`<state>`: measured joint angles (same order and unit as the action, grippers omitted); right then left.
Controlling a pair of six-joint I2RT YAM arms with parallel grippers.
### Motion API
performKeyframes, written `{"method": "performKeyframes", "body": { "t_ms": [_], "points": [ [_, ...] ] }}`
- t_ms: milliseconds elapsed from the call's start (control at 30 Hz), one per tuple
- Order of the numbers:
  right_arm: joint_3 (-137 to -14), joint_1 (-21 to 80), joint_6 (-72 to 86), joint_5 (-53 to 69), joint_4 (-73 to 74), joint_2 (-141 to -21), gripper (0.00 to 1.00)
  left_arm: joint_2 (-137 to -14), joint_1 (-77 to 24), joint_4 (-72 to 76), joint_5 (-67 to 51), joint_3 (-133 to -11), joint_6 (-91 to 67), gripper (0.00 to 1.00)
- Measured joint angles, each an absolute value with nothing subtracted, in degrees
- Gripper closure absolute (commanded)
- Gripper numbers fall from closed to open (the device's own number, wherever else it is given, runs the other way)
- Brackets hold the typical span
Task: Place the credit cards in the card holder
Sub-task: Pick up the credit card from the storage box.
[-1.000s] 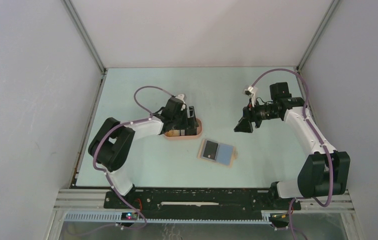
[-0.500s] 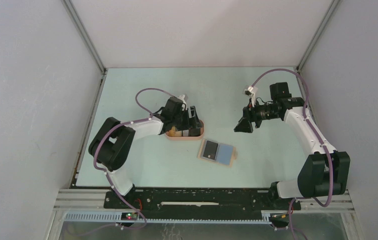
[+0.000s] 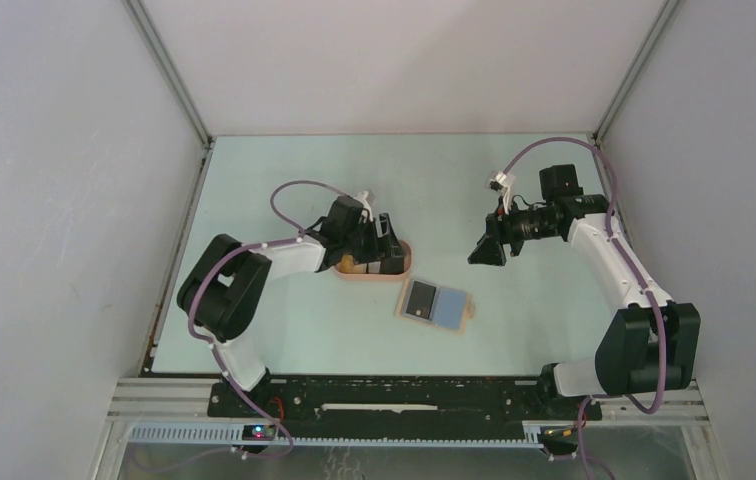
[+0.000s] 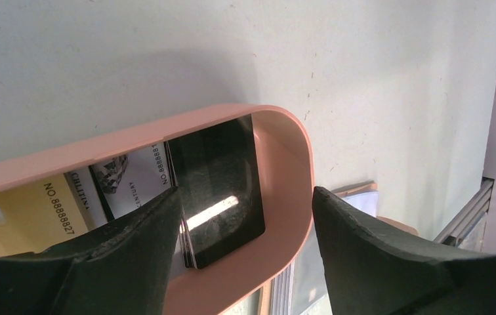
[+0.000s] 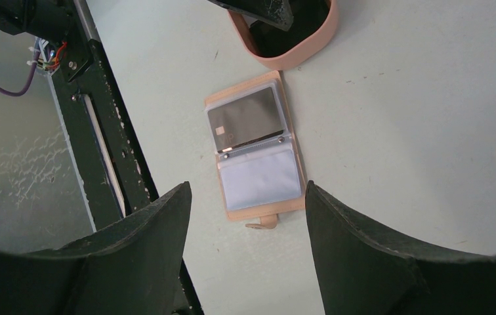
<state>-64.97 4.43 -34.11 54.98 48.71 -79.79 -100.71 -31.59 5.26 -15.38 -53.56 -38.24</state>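
Credit cards [image 4: 216, 184] in tray [image 4: 289, 197]; left gripper [image 4: 245, 193] moved rt, jaws apart.

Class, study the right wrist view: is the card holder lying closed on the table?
No: the card holder lies opened flat, with a dark card showing in one of its sleeves.
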Motion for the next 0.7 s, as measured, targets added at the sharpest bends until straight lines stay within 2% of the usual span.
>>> {"method": "performKeyframes", "body": {
  "t_ms": [133,700],
  "points": [
    [-64.97,4.43,-34.13,54.98,48.82,-79.79,0.27,-100.73,-31.55,5.98,-16.29,-53.12,-38.89,0.26],
    [-64.97,4.43,-34.15,55.02,48.90,-79.77,0.27,-100.62,-31.46,5.13,-14.57,-52.66,-37.01,0.26]
  ]
}}
